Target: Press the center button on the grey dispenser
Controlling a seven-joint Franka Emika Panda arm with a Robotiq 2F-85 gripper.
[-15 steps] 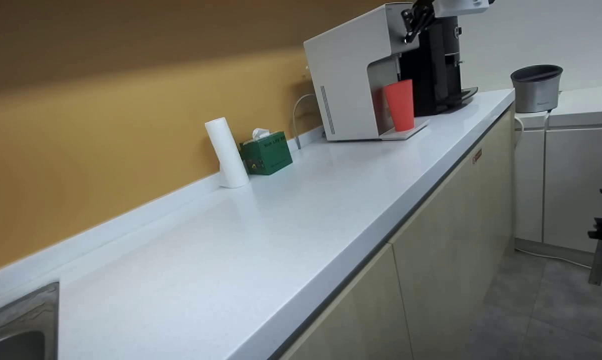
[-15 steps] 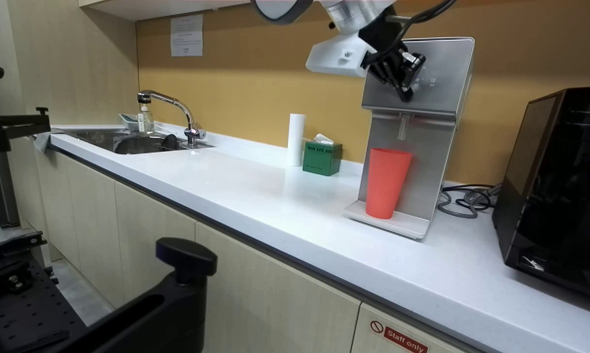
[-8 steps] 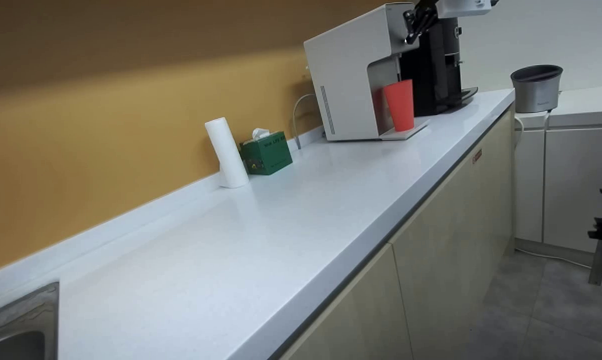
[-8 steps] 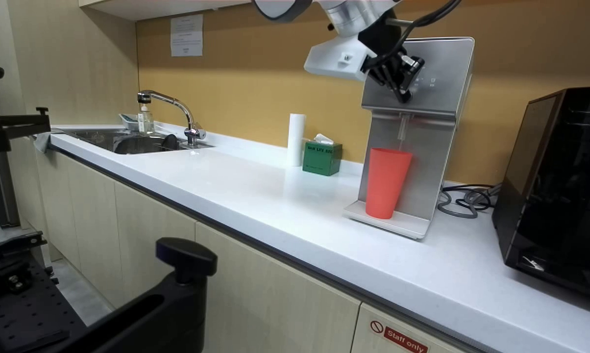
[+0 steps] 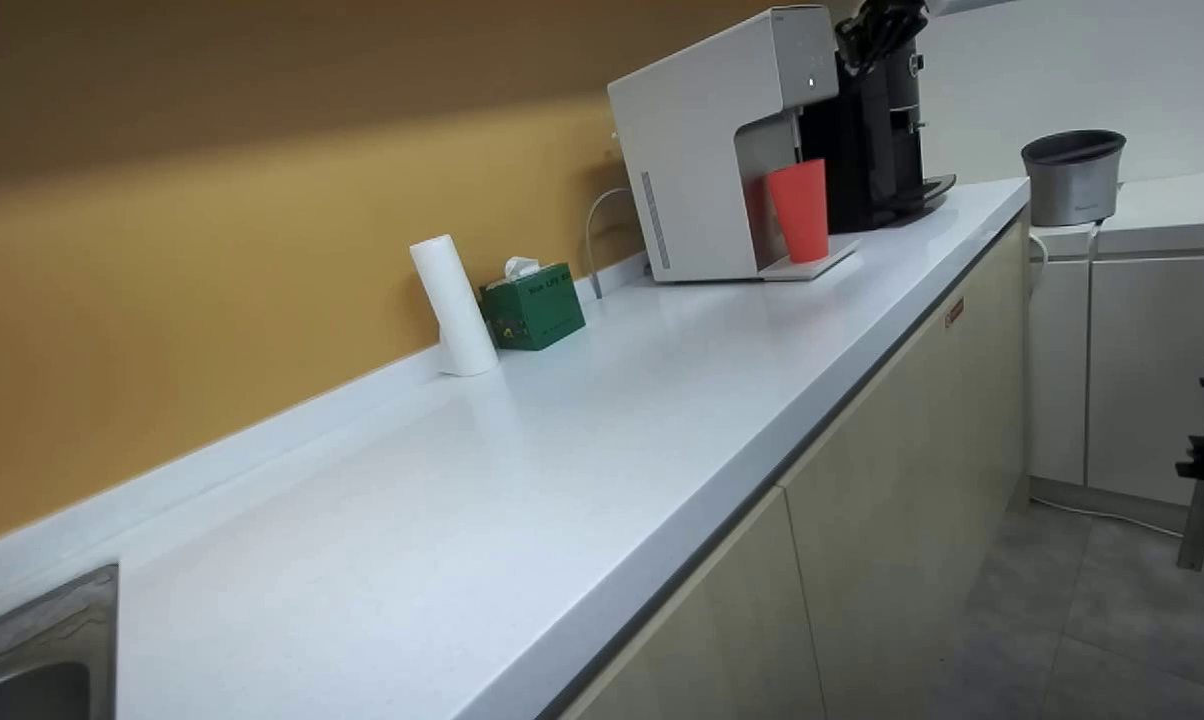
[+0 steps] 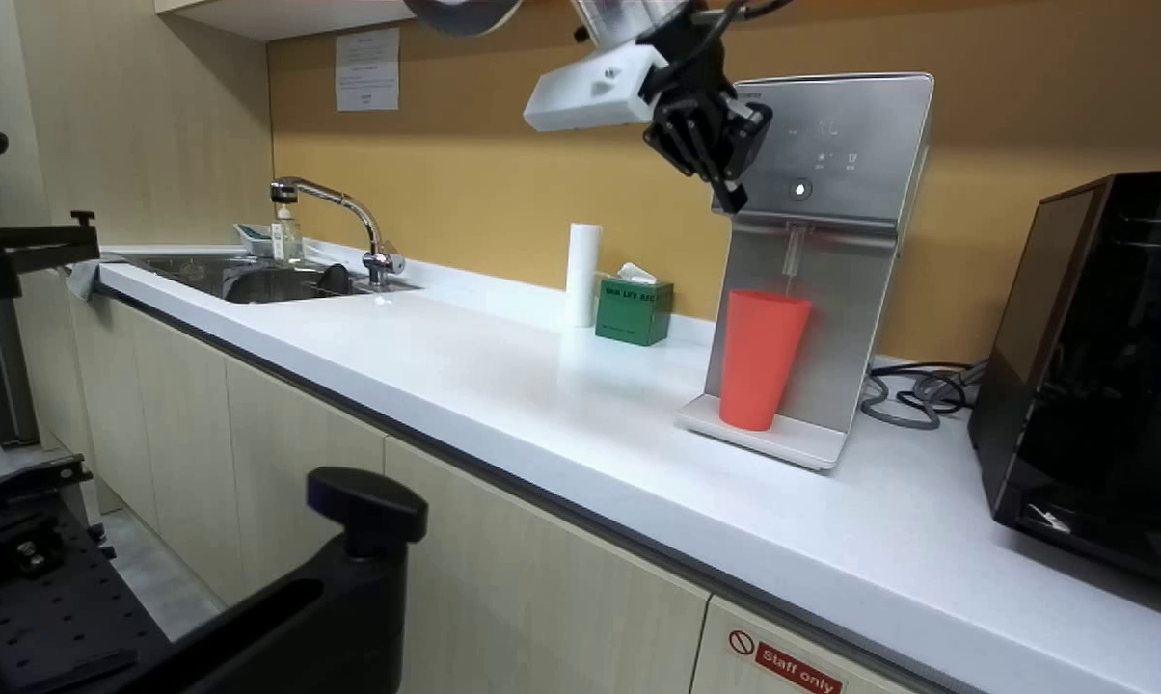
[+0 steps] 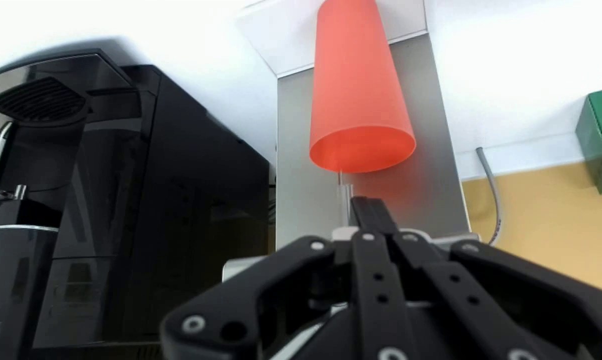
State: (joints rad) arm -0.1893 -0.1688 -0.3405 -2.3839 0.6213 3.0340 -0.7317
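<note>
One grey dispenser (image 6: 841,289) is seen on the counter (image 6: 503,357), right of centre in an exterior view. On its base plate (image 6: 802,443), beneath one clear spout (image 6: 793,249), one red cup (image 6: 762,361) is stood upright. One green tissue box (image 6: 634,310) and one black coffee machine (image 7: 196,215) are found in all three views; one paper roll (image 6: 583,275) and one sink (image 6: 200,273) are found in both exterior views.

One claw (image 6: 731,200) is held in the upper part of the frame, near the dispenser but apart from it; in the wrist view its two fingertips (image 7: 361,210) are seen brought together.

In an exterior view one round button (image 6: 800,189) is plainly shown on the dispenser's front panel (image 6: 865,135), right of the claw, with a white mark at its middle. One tap (image 6: 349,204), one soap bottle (image 6: 287,238) and one sheet of paper (image 6: 367,69) are shown only there, toward the upper left. One small grey pot (image 5: 1074,187) is shown only in an exterior view, at the upper right, on a white cupboard (image 5: 1152,350). Only in the wrist view is the cup's inside shown, at upper centre, and the coffee machine's one slatted tray (image 7: 38,100), at upper left; a thin clear line (image 7: 340,177) is made out there between spout and cup.
</note>
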